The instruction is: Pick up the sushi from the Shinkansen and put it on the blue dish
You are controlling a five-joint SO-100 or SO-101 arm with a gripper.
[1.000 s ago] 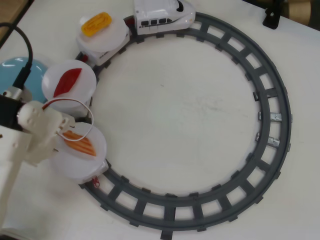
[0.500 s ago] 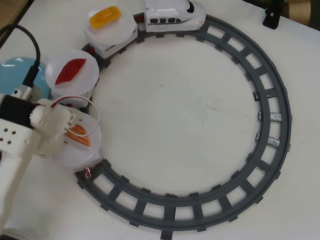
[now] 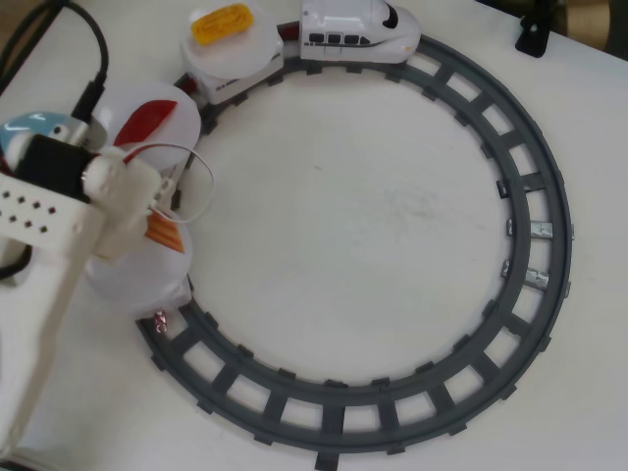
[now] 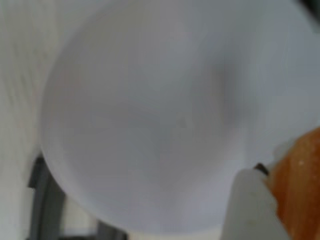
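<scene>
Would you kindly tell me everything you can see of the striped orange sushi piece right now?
The sushi is a small flat orange piece with paler stripes, glossy like plastic. In the overhead view only part of it shows beyond the gripper, over the rearmost white plate on the track. In the wrist view it is a blurred orange mass at the lower right, pressed against a white finger. Whether it is lifted cannot be told.

I see a white table [image 3: 373,216] carrying a grey ring of track [image 3: 535,186], with the blue dish [image 3: 25,132] at ten o'clock.
</scene>
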